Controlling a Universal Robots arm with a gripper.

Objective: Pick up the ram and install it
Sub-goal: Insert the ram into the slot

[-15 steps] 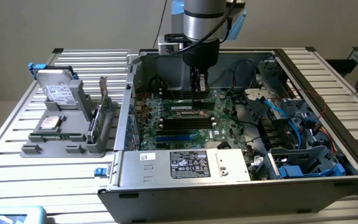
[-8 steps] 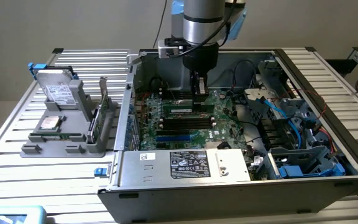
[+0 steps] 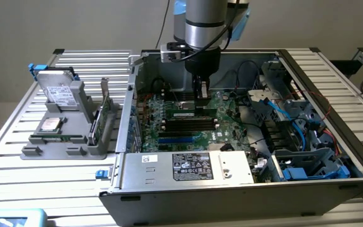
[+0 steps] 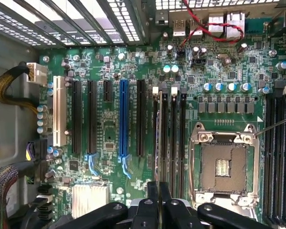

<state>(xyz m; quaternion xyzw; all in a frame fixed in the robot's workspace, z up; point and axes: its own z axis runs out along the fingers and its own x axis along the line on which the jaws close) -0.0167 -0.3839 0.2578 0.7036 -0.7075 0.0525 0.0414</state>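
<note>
Slatted metal table, bearing open computer case, grey parts holder

The exterior camera looks slantwise down from farther off onto the open computer case. The wrist camera faces straight down past the pincer, close above the motherboard both share.

**Item:** ram, one stick.

**Look:** I read it as a long, thin green board with a white label on its face.

**Pose:** upright on its long edge, lengthwise along the bank of black memory slots beside the CPU socket.

**State:** it is pinched nearer its middle between the nearly closed jaws. I cannot tell which slot it stands in, or whether it is seated.
</note>
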